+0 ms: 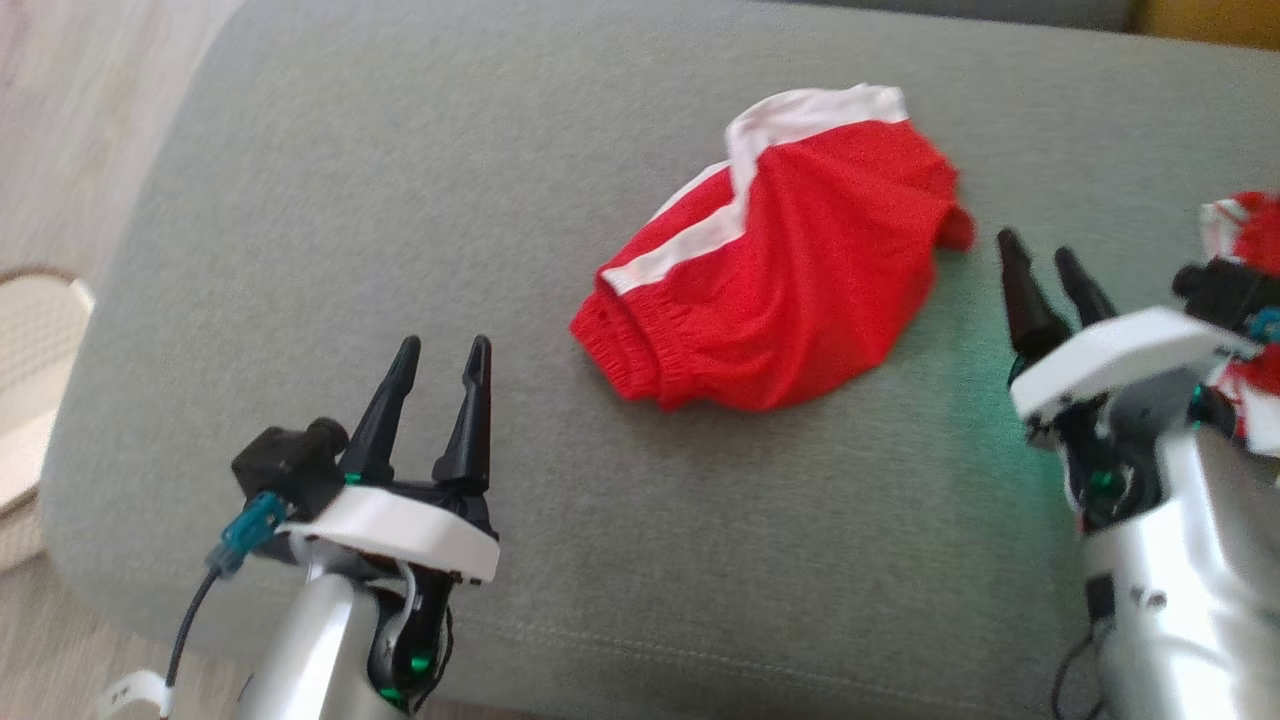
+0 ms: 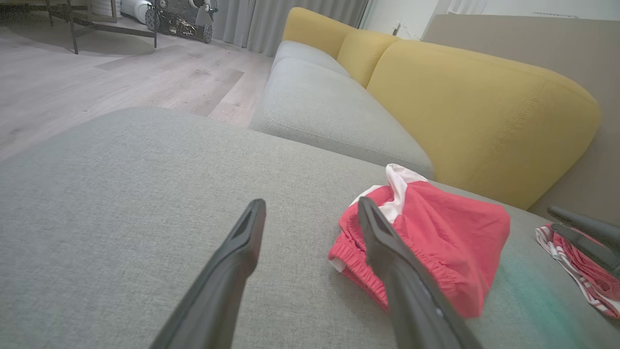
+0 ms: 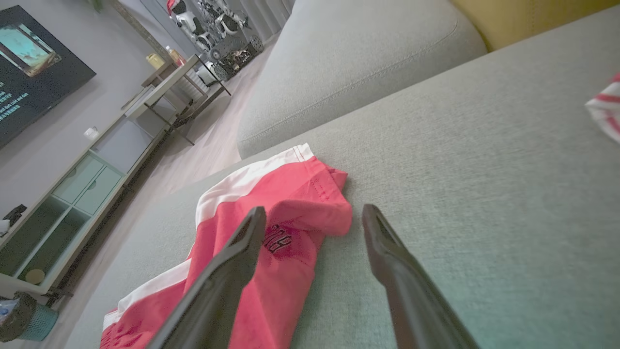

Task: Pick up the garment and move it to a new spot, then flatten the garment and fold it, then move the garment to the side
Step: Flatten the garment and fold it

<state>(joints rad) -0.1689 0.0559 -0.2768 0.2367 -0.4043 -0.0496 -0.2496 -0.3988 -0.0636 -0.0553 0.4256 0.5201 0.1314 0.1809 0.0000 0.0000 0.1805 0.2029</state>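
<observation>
Red shorts with white side stripe point(image 1: 790, 270) lie bunched on grey fabric sofa cushion point(image 1: 400, 200), between left end effector point(image 1: 445, 345) and right end effector point(image 1: 1035, 245), both spread, empty. Not flat: loose heap or rough fold, hard to tell.

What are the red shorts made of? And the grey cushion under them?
The red shorts look like thin, soft knit cloth, matte: limp wrinkles, gathered elastic waistband. The grey cushion seems woven upholstery fabric, matte: fine speckled weave, stitched seam.

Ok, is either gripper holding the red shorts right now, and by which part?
Nothing is held. The left gripper and right gripper both have jaws open and empty; the red shorts lie loose on the grey sofa cushion between them.
</observation>
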